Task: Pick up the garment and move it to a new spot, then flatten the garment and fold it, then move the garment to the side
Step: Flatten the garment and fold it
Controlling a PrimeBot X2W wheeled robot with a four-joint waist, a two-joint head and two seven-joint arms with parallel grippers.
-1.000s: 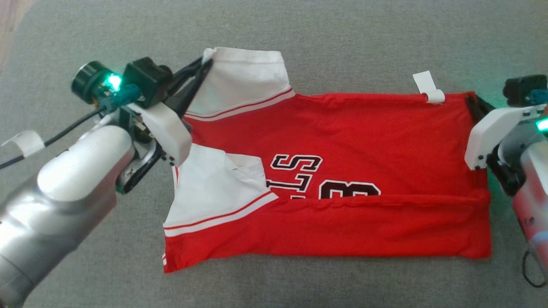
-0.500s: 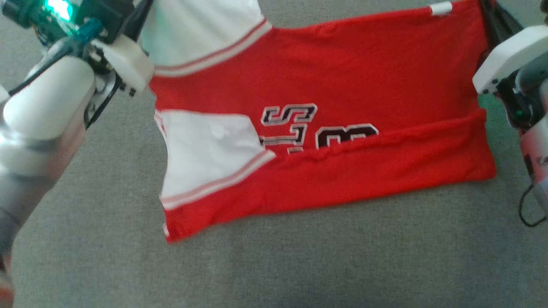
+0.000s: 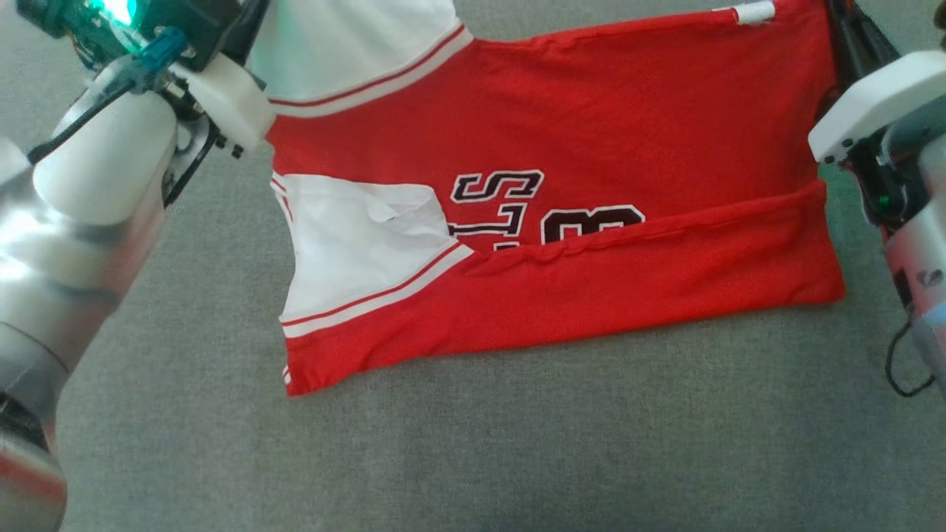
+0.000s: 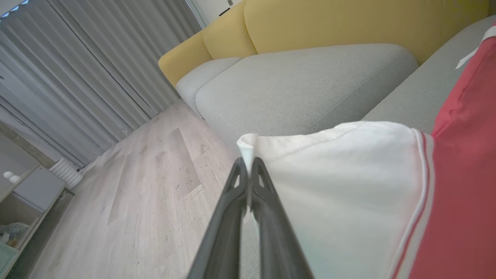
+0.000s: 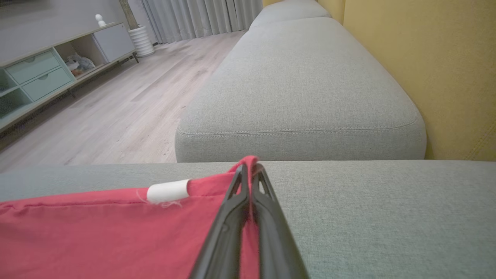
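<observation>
Holds a red knit sports shirt [image 3: 606, 125], white striped sleeves and dark lettering, by both far corners on the grey fabric sofa seat [image 3: 517, 458], with the near strip already folded up over the print. Pinches the far sleeve's tip in the clenched left gripper [image 4: 248, 164]. Clamps the far red corner, beside a small white tag [image 5: 168, 190], in the tightly closed right gripper [image 5: 248, 167]. Lies long axis left to right, strung between the arms, one at each end. Likely calls for drawing that far edge toward the seat's near edge, both arms together.
</observation>
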